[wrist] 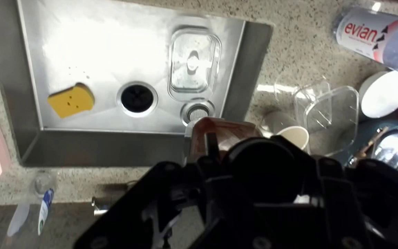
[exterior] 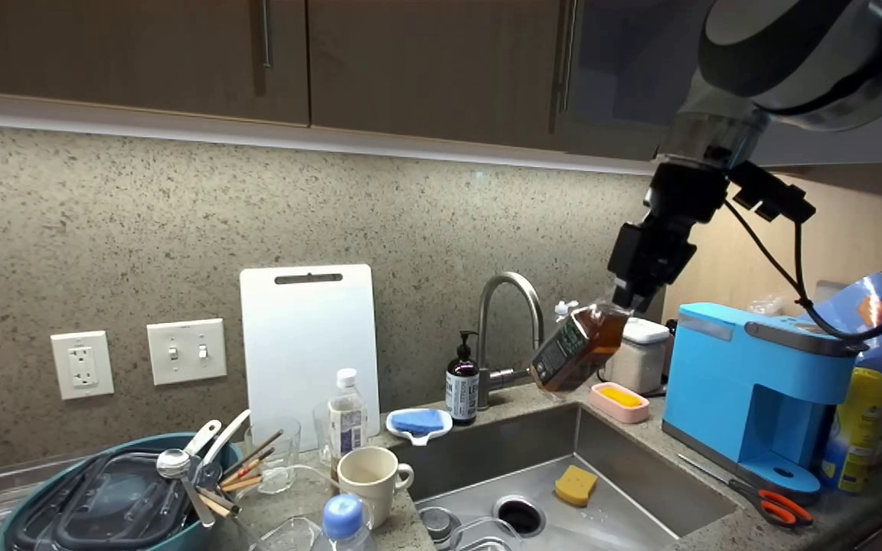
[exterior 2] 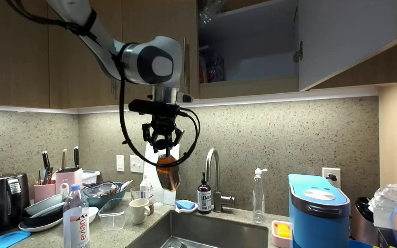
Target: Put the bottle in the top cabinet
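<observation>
Amber bottle [exterior: 580, 349] is up in the air near the sink [exterior: 632, 459], tilted, base lower than its top end, with the gripper [exterior 2: 167, 151] holding it from above. Looks like glass or hard plastic to me, so stiff, probably slick, and if it's glass a drop could crack it. Seems to have liquid inside too, so I'd guess decent weight that could slosh or swing. Fingers [wrist: 212, 147] look drawn close together, clamped on the top end where the neck should be; the wrist view only gives a clear look at one of them against the bottle, and the gripper hides the cap. Holding it up there is fine for lifting imo, but a small pinch might let it twist, and a grab lower on the boxy body should be steadier for standing it inside the cabinet [exterior 2: 248, 86] with the door swung wide.
</observation>
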`<action>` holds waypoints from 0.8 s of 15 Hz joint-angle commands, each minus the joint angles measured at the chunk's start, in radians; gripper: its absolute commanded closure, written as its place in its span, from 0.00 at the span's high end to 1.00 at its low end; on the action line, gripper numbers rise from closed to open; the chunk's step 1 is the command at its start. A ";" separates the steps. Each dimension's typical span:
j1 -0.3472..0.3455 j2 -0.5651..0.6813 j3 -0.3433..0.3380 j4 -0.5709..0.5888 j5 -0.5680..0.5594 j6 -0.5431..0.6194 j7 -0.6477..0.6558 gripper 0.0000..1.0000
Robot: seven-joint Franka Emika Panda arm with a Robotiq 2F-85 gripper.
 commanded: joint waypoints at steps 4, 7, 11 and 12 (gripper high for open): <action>0.020 -0.042 -0.013 -0.008 0.007 0.016 0.004 0.42; 0.025 -0.072 -0.004 -0.025 0.015 0.097 0.012 0.17; 0.023 -0.177 -0.027 -0.021 0.034 0.158 0.037 0.17; 0.019 -0.204 -0.035 -0.014 0.030 0.157 0.051 0.17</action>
